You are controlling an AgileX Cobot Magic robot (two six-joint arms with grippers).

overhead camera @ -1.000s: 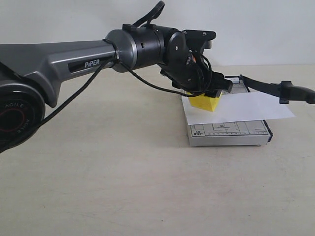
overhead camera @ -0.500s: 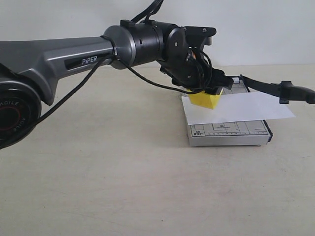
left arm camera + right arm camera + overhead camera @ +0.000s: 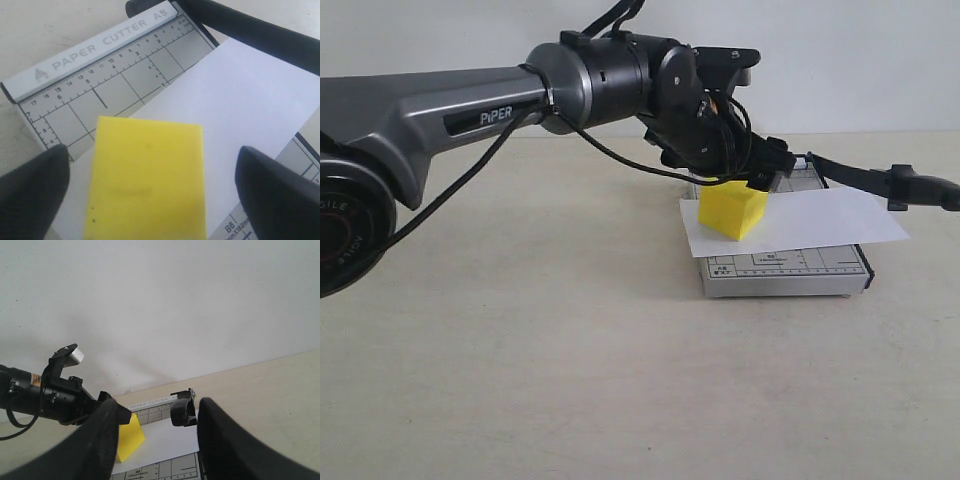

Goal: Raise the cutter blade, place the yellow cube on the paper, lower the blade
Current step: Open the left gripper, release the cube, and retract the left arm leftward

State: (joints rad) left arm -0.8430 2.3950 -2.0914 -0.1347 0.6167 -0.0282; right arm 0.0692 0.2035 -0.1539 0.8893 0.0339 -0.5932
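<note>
The yellow cube (image 3: 735,212) rests on the white paper (image 3: 820,222), which lies across the grey cutter base (image 3: 785,270). My left gripper (image 3: 750,175) hovers just above the cube and stands open. In the left wrist view its fingers (image 3: 30,185) are clear of the cube (image 3: 147,180) on both sides. The cutter blade (image 3: 865,178) is raised and slopes off the right edge. In the right wrist view a black part of the blade (image 3: 182,412) shows beyond the fingers of my right gripper (image 3: 160,407), which is half open and holds nothing.
The beige table (image 3: 570,350) stretches wide in front of and left of the cutter. A white wall (image 3: 860,60) stands behind. My left arm (image 3: 470,110) reaches across from the left well above the cutter.
My left gripper has opened and lifted a little off the cube. The cube now sits free on the paper, and the paper has slid slightly left. The blade has stayed raised.
</note>
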